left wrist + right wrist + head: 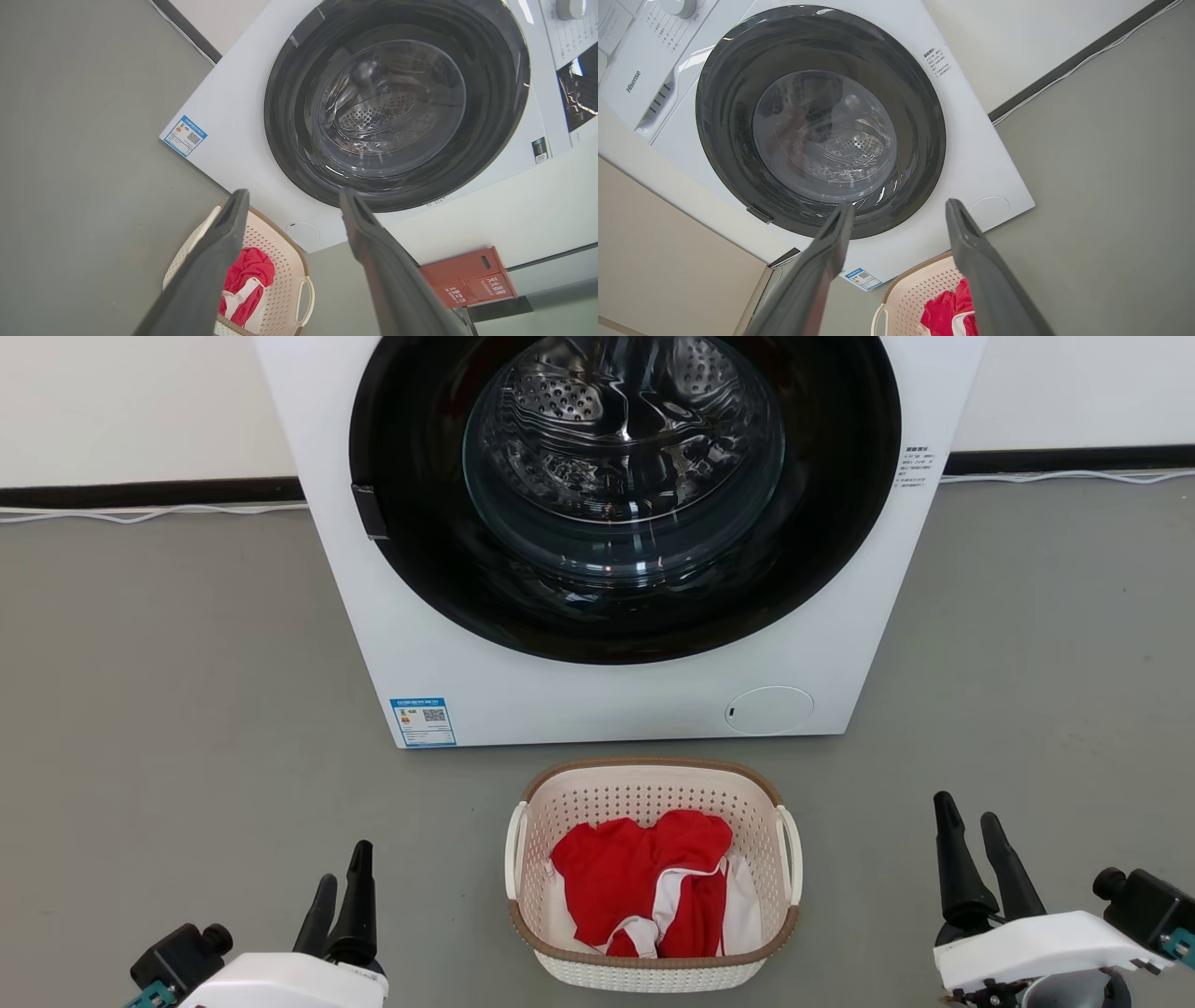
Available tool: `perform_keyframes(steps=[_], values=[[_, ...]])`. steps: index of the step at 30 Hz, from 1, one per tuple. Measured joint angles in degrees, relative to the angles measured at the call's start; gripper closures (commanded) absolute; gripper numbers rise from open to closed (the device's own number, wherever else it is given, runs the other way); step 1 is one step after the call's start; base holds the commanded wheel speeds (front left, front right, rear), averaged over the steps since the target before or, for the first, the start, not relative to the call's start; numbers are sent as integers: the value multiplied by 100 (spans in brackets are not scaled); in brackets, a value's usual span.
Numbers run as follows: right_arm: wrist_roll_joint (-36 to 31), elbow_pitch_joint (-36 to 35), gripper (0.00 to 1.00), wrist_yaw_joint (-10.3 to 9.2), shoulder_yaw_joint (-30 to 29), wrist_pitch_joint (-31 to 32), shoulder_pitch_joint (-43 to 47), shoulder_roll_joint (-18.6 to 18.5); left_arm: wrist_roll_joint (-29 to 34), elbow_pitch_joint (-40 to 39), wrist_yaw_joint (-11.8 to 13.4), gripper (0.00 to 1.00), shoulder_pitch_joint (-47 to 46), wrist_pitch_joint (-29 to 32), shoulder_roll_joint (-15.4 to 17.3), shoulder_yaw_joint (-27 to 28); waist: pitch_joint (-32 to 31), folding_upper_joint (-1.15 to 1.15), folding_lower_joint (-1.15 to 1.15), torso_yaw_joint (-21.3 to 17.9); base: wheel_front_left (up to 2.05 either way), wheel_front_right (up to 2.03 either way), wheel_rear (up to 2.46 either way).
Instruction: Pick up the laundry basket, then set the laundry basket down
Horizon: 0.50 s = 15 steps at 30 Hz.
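One laundry basket (653, 795), one washer (579, 695), left pincer (344, 865) plus right pincer (965, 809)

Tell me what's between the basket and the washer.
Only a narrow strip of bare grey floor lies between basket and washer, shown in the head view.

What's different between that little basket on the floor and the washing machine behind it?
Size: the laundry basket is far smaller than the washer.
Look: the laundry basket has cream walls full of holes and a brown rim. The washer has a solid white front with a dark round door.
Contents: the laundry basket holds red and white cloth, while the washer's drum looks empty.
Both stand on the grey floor.
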Motion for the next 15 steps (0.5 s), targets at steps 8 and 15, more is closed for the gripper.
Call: perform_keyframes(steps=[8, 15], values=[[-598, -18, 0, 0, 43, -134, 0, -3, 459, 1, 45, 0, 1, -145, 4, -38, -1, 0, 0, -5, 0, 0, 0], [-1122, -19, 0, 1, 71, -260, 1, -30, 879, 5, 67, 0, 7, -254, 10, -97, -11, 0, 0, -7, 0, 0, 0]])
